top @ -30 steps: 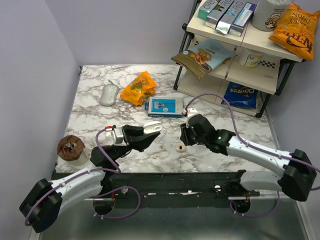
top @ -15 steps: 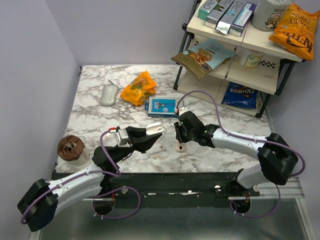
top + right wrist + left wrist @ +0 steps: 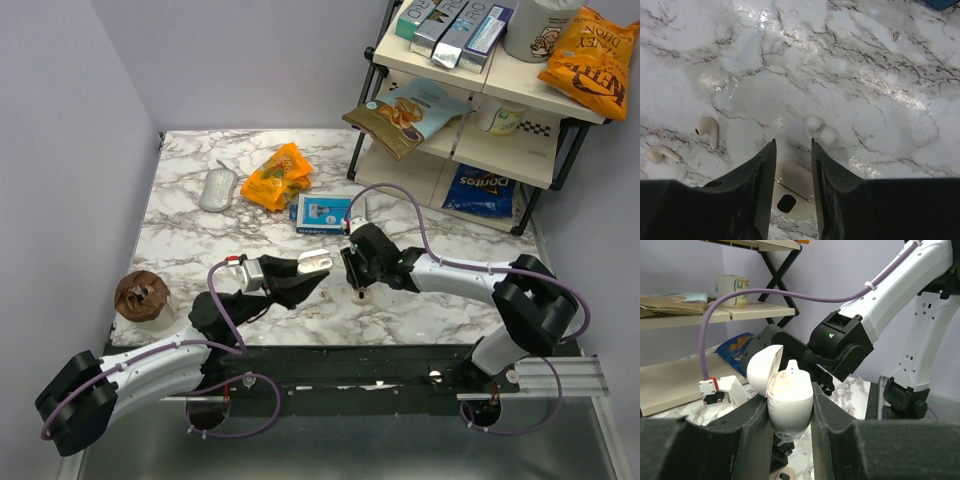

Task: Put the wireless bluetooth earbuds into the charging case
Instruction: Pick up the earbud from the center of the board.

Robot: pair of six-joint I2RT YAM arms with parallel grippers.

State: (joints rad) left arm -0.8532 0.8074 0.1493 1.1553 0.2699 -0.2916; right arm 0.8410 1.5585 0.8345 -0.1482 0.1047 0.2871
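Observation:
My left gripper (image 3: 318,268) is shut on the white charging case (image 3: 314,260) and holds it above the table's front middle. In the left wrist view the case (image 3: 790,402) sits upright between the jaws with its lid open, and one earbud stem (image 3: 791,369) stands in it. My right gripper (image 3: 350,268) hovers just right of the case, jaws narrowly parted and empty (image 3: 792,142). A cream rounded piece with a dark spot (image 3: 790,197) lies on the marble under them; it also shows in the top view (image 3: 360,295). Two loose cream earbuds (image 3: 707,131) (image 3: 660,153) lie to the left.
A small white lump (image 3: 821,131) lies beyond the right fingertips. A grey-white mouse (image 3: 217,188), an orange snack bag (image 3: 277,175) and a blue-and-white box (image 3: 325,213) lie at the back. A small white bin with a brown bag liner sits front left. A shelf rack (image 3: 470,110) stands back right.
My right gripper has moved left, close to the held case. My left gripper has shifted slightly right with the case. The cream piece on the table has not moved.

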